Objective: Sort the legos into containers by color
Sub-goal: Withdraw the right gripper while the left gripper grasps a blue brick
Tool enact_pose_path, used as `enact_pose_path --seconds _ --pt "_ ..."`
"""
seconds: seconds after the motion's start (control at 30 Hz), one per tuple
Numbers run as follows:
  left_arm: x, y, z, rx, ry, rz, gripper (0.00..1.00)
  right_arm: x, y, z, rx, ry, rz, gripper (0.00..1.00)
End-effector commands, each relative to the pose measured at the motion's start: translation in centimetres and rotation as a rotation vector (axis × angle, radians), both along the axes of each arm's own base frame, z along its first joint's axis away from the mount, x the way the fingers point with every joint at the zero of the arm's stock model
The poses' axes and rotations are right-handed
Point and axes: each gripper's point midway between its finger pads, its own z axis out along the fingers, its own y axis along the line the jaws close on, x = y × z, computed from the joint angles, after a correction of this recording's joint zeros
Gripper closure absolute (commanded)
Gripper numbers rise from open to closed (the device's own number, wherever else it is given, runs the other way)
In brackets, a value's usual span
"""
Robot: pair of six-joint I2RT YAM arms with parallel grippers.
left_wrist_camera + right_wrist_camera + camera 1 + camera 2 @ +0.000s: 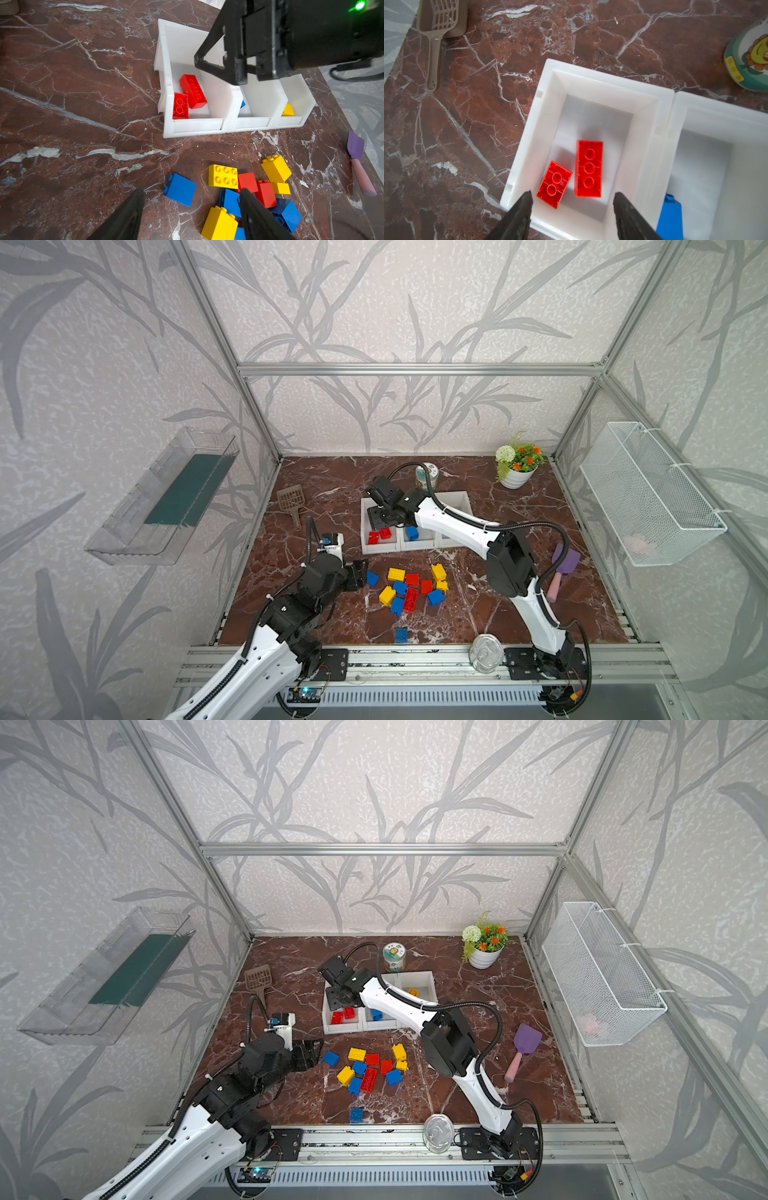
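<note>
Left fingers, spread, face the lone blue brick just ahead; right fingers hang spread, empty, over the bin of red bricks.

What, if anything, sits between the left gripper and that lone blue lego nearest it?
Nothing visible does. The left gripper is open and faces the blue lego across bare tabletop. The lego pile lies on its far side.
</note>
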Motion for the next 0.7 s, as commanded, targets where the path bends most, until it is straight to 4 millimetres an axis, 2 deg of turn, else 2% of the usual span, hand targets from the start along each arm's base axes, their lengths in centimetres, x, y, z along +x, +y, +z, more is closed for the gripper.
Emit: enact_pose_path --seconds 0.0,0.17,0.3,0.37,0.5,0.67 --pt "-0.5 0.6 -1.1 0.017 0.045 0.030 0.26 -1.4 -2.0 5.2 0.037 -0.061 0.002 0.36" --pt "-0.9 0.4 -2.3 0.025 0.102 0.022 0.25 -5.1 -7.3 4.0 0.066 -0.079 -0.070 0.35" --pt "-1.2 -0.2 -3.6 0.030 0.158 -0.008 0.26 -7.7 -12.7 4.6 0.020 -0.100 -0.130 0.34" --pt "-1.2 -0.5 -4.2 0.040 0.182 -0.014 0.25 -9.0 -14.8 4.2 0.005 -0.088 -0.159 0.33" --pt "-0.7 -1.1 -5.4 0.063 0.214 -0.033 0.26 -11.3 -18.1 2.6 0.007 -0.053 -0.234 0.33" --pt "-0.6 -2.1 -6.4 0.135 0.272 -0.114 0.24 -12.4 -20.6 2.1 0.011 -0.072 -0.288 0.33"
